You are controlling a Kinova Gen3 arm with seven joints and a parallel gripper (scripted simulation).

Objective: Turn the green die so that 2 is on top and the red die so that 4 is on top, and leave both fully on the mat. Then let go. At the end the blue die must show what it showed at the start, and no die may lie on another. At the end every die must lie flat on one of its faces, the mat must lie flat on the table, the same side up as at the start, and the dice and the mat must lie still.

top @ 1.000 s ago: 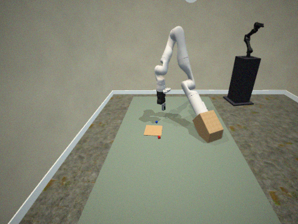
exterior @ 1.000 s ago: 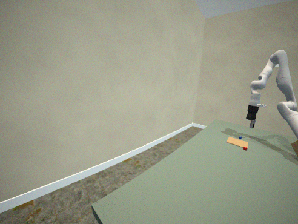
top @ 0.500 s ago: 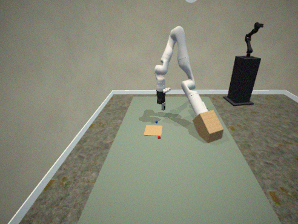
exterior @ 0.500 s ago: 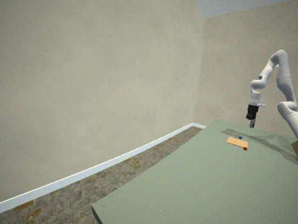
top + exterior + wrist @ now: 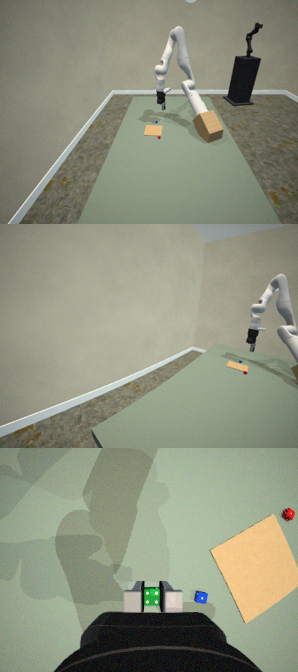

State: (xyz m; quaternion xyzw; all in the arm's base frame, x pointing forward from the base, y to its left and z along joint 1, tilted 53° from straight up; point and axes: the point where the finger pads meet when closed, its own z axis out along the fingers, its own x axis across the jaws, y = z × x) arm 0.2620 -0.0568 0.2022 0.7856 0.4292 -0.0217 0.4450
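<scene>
My gripper [image 5: 163,108] [image 5: 252,350] [image 5: 151,591] is shut on the green die [image 5: 152,597], held well above the table. The green die's face toward the wrist camera shows four pips; its other faces are hidden. The tan mat [image 5: 152,130] [image 5: 237,366] [image 5: 255,570] lies flat. The red die [image 5: 158,137] [image 5: 245,372] [image 5: 288,514] lies on the table just outside a mat corner; its pips are too small to read surely. The blue die [image 5: 156,121] [image 5: 240,361] [image 5: 201,597] lies off the mat on the opposite side, one pip showing on top.
The arm's wooden base block [image 5: 208,125] stands on the green table [image 5: 182,181] [image 5: 194,411] to the right in the top view. A black pedestal [image 5: 245,80] with a small dark arm stands beyond the table. The arm's shadow falls across the table near the blue die.
</scene>
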